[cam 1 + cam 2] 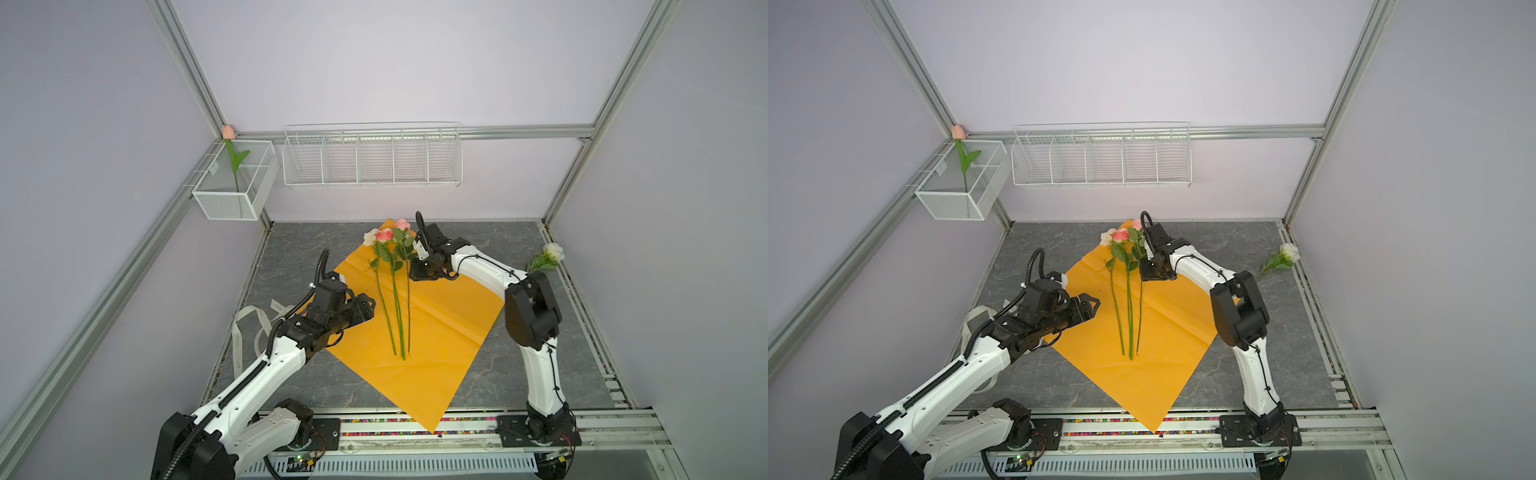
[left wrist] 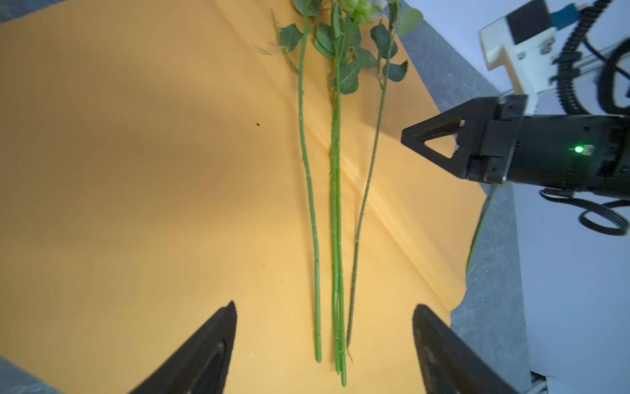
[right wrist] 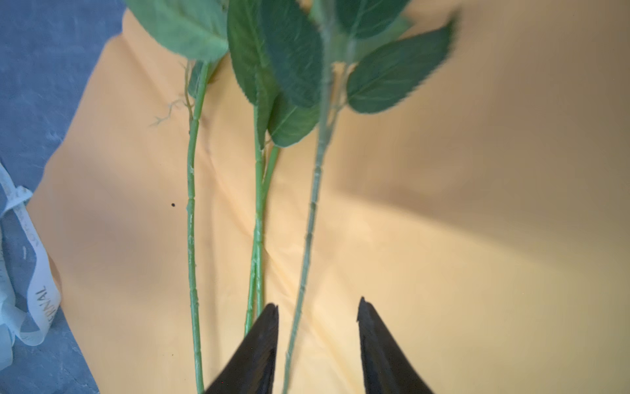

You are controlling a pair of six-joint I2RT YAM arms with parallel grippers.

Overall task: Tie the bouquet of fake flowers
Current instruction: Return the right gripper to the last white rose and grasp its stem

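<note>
The bouquet of fake flowers (image 1: 392, 286) lies spread on the orange wrapping paper (image 1: 449, 332). The right hand (image 3: 317, 308) is half open around one stem (image 3: 308, 238), the left hand (image 1: 1092, 304) wide open, both holding nothing; better to gather the flowers closely before tying

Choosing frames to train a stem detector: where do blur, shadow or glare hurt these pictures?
Right wrist view: the leaves nearest the lens are smeared, and a broad shadow dims the orange paper. Left wrist view: the stems are crisp, only the left end effector looks soft. In both top views: even light, no glare, the roses small but clear.
</note>
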